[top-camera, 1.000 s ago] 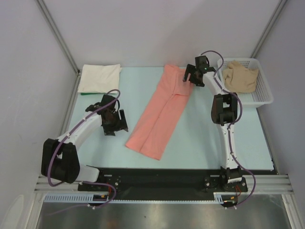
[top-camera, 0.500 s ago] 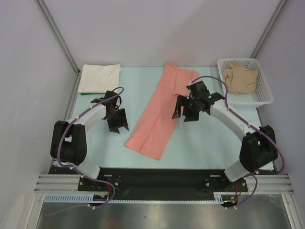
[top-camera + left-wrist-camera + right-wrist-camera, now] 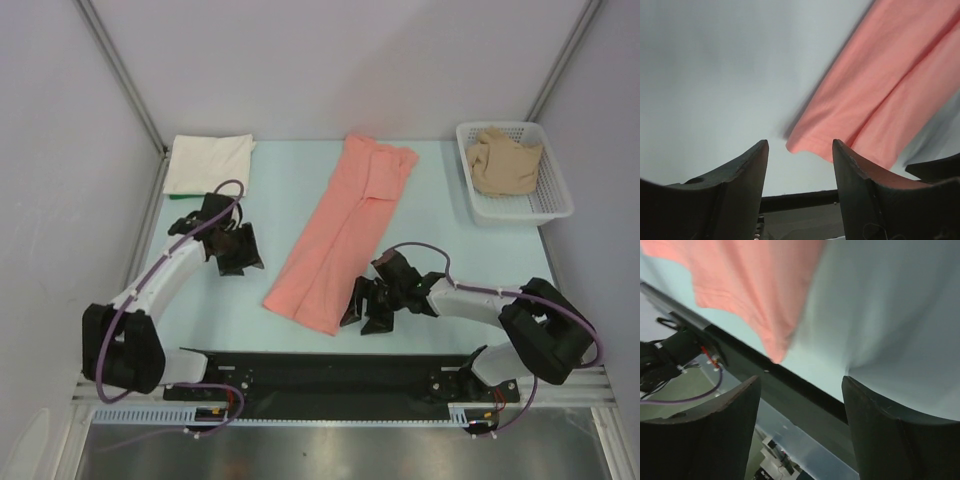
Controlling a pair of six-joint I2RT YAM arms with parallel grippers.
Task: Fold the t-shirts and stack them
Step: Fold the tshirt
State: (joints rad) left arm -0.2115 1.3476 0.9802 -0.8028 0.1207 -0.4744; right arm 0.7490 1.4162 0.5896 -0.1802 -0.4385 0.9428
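Presently both of my claws stand released and empty. My left claw (image 3: pixel 238 252) hangs at 9 o'clock of the salmon-pink t-shirt (image 3: pixel 345 225), apart from the cloth. My right claw (image 3: pixel 362 305) sits at 4 o'clock of the near hem, just beside its corner. The shirt lies on the desk (image 3: pixel 440 250) as a long, lengthwise-folded strip, slanting from 12 o'clock down to 7 o'clock. The cream-white t-shirt (image 3: pixel 208 163) lies folded at 10 o'clock. The tan-beige t-shirt (image 3: pixel 505 160) is bunched in the basket (image 3: pixel 560 208) at 2 o'clock.

Risks, as I judge them:

1. Layer slip. The near hem is stacked cloth; if either claw pinches only the top layer, the lengthwise fold opens on lifting.
2. Skew. The strip lies aslant and my claws stand unequally far from it, so mismatched grips would carry the hem over crooked.
3. Collision. My right claw works close to the black rail (image 3: pixel 320 365) at 6 o'clock; a low approach could strike it or scrape the desk.
4. Uneven far end. The flap at 12 o'clock looks offset, and a cross fold would lock that in.
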